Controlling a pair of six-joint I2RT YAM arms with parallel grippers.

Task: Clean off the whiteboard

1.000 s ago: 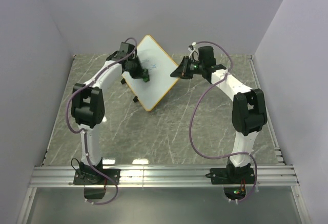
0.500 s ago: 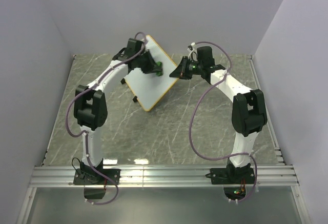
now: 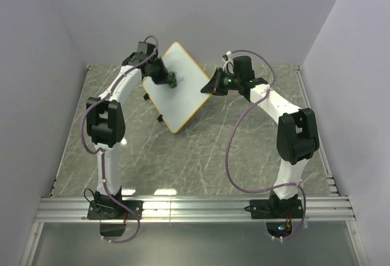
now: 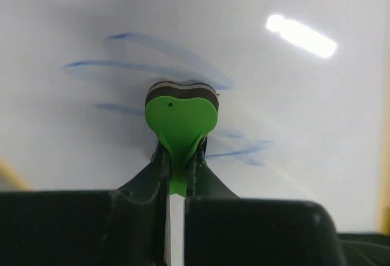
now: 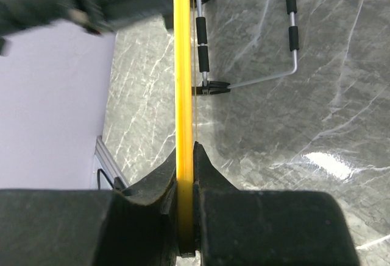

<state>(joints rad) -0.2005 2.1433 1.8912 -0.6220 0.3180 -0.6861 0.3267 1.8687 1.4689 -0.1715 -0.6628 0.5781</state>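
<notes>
The whiteboard (image 3: 183, 101) stands tilted as a diamond at the back of the table. Its white face (image 4: 304, 108) fills the left wrist view and bears smeared blue scribbles (image 4: 152, 66). My left gripper (image 3: 168, 78) is shut on a small green eraser (image 4: 181, 119), whose dark felt end is pressed against the board's upper half among the marks. The eraser (image 3: 173, 81) shows as a green speck from above. My right gripper (image 3: 213, 87) is shut on the board's right corner. The thin orange frame (image 5: 182, 59) runs edge-on between its fingers (image 5: 203, 168).
The board's wire stand (image 5: 268, 78) with black feet (image 5: 210, 87) rests on the grey marble table (image 3: 201, 156). Lilac walls close in the back and both sides. An aluminium rail (image 3: 195, 208) carrying both arm bases runs along the near edge.
The left gripper swept the eraser up and right across the board toward its right edge, then back left to the upper middle. The right gripper and the board have held still.
</notes>
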